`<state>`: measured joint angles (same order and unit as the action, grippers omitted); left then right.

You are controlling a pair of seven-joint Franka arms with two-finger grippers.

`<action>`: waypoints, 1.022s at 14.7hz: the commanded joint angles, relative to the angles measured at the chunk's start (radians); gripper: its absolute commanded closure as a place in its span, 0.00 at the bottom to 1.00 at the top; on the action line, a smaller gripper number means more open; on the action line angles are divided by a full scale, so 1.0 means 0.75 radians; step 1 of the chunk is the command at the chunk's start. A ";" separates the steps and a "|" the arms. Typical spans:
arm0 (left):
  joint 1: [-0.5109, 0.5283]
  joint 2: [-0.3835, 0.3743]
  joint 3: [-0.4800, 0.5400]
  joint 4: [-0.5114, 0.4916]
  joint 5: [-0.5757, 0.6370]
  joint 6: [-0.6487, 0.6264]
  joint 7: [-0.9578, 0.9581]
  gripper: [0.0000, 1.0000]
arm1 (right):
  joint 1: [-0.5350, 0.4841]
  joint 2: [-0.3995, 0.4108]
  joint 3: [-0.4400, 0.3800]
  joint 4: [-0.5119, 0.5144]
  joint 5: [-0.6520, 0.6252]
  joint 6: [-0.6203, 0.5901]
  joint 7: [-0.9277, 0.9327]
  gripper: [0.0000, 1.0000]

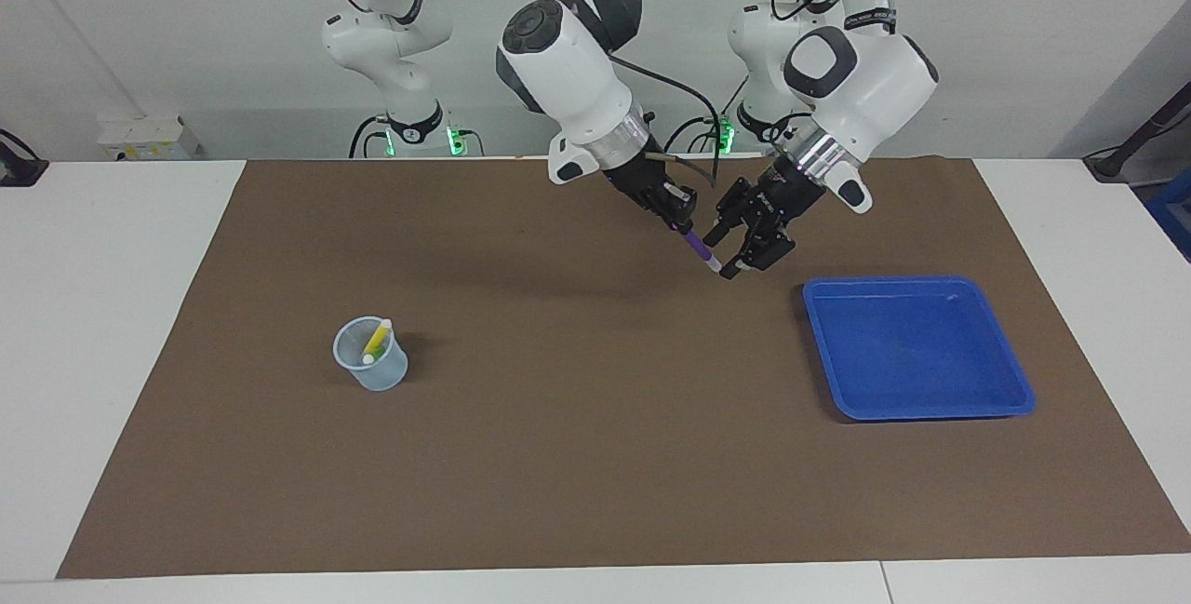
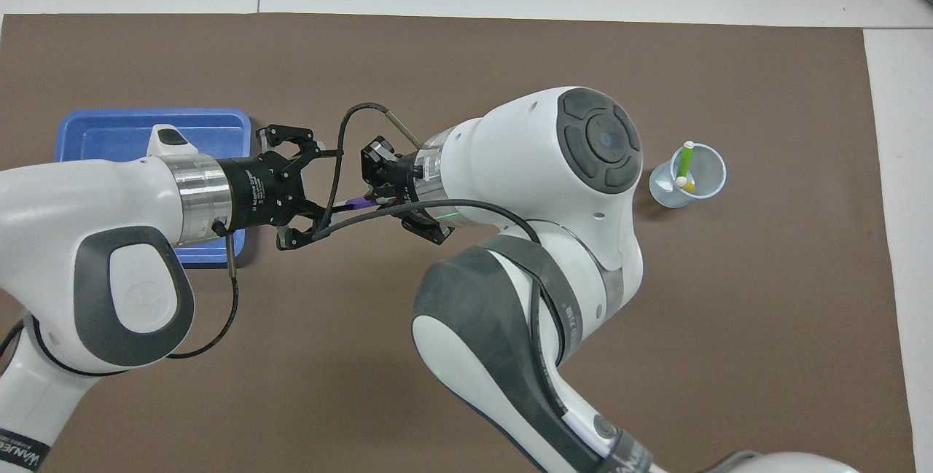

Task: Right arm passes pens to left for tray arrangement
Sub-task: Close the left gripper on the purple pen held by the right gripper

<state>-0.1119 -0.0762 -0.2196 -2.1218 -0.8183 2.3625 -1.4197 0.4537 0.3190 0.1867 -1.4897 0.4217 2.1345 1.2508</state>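
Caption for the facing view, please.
Right gripper hands purple pen to left gripper beside the blue tray.

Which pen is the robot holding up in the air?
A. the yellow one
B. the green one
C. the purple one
C: the purple pen sticks out of the right gripper above the brown mat, while the yellow pen and the green pen sit in the cup.
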 commanded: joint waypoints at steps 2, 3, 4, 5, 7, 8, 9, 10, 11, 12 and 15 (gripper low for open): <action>-0.027 -0.031 0.015 -0.061 -0.026 -0.012 0.007 0.24 | -0.002 -0.020 0.001 0.004 0.019 -0.038 0.032 1.00; -0.021 -0.035 0.015 -0.057 -0.026 -0.053 0.007 0.21 | -0.002 -0.020 0.001 0.004 0.019 -0.036 0.034 1.00; -0.010 -0.037 0.015 -0.053 -0.026 -0.092 0.007 0.20 | -0.002 -0.018 0.001 0.006 0.017 -0.036 0.040 1.00; -0.008 -0.041 0.015 -0.049 -0.026 -0.121 0.007 0.17 | -0.002 -0.018 0.001 0.006 0.017 -0.034 0.048 1.00; -0.012 -0.050 0.015 -0.049 -0.026 -0.147 0.007 0.10 | -0.002 -0.018 0.001 0.009 0.017 -0.034 0.048 1.00; -0.016 -0.050 0.015 -0.049 -0.026 -0.152 0.007 0.10 | -0.002 -0.018 0.001 0.009 0.017 -0.034 0.048 1.00; -0.021 -0.052 0.015 -0.049 -0.026 -0.168 0.009 0.10 | -0.002 -0.018 0.001 0.009 0.017 -0.034 0.048 1.00; -0.023 -0.060 0.015 -0.049 -0.026 -0.188 0.011 0.13 | -0.002 -0.018 0.001 0.009 0.017 -0.034 0.048 1.00; -0.025 -0.062 0.015 -0.051 -0.026 -0.194 0.042 0.23 | -0.002 -0.018 0.001 0.009 0.017 -0.034 0.048 1.00; -0.027 -0.064 0.015 -0.059 -0.026 -0.186 0.095 0.33 | -0.002 -0.018 0.001 0.009 0.017 -0.034 0.048 1.00; -0.025 -0.066 0.017 -0.059 -0.026 -0.168 0.130 0.38 | -0.004 -0.016 0.001 0.015 0.017 -0.034 0.048 1.00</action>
<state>-0.1164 -0.0968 -0.2217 -2.1398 -0.8183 2.2352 -1.3519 0.4537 0.3124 0.1864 -1.4869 0.4217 2.1225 1.2628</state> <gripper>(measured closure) 0.383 0.811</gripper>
